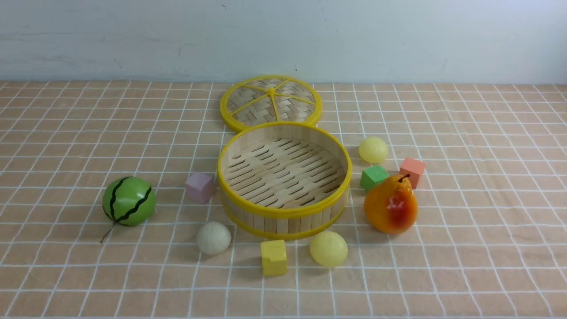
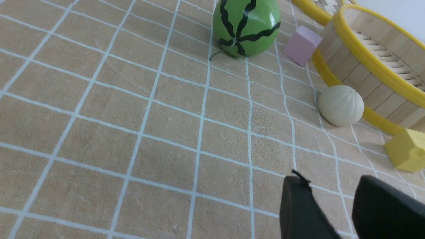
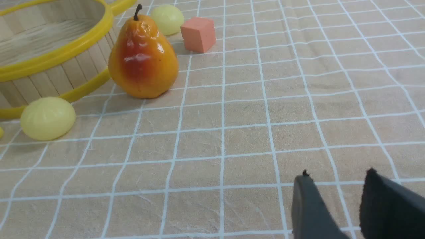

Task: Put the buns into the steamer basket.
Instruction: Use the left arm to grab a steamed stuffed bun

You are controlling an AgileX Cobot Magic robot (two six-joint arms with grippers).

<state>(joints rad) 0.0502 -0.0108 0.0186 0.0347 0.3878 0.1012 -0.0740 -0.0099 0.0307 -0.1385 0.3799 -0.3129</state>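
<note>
The round bamboo steamer basket (image 1: 283,212) stands mid-table with nothing in it. An off-white pleated bun (image 1: 213,238) lies at its front left, a pale yellow bun (image 1: 328,248) at its front, and another yellow bun (image 1: 373,149) at its right rear. Neither arm shows in the front view. My left gripper (image 2: 332,179) hangs open over bare cloth, well short of the off-white bun (image 2: 341,105) beside the basket (image 2: 355,71). My right gripper (image 3: 337,174) is open too, far from the near yellow bun (image 3: 48,118), the far yellow bun (image 3: 167,19) and the basket (image 3: 43,81).
The woven lid (image 1: 270,103) lies behind the basket. A green watermelon (image 1: 129,200) sits far left, a lilac cube (image 1: 200,187) against the basket's left. A yellow cube (image 1: 273,257) is in front. The orange pear (image 1: 391,204), green cube (image 1: 374,177) and salmon cube (image 1: 412,171) stand at the right.
</note>
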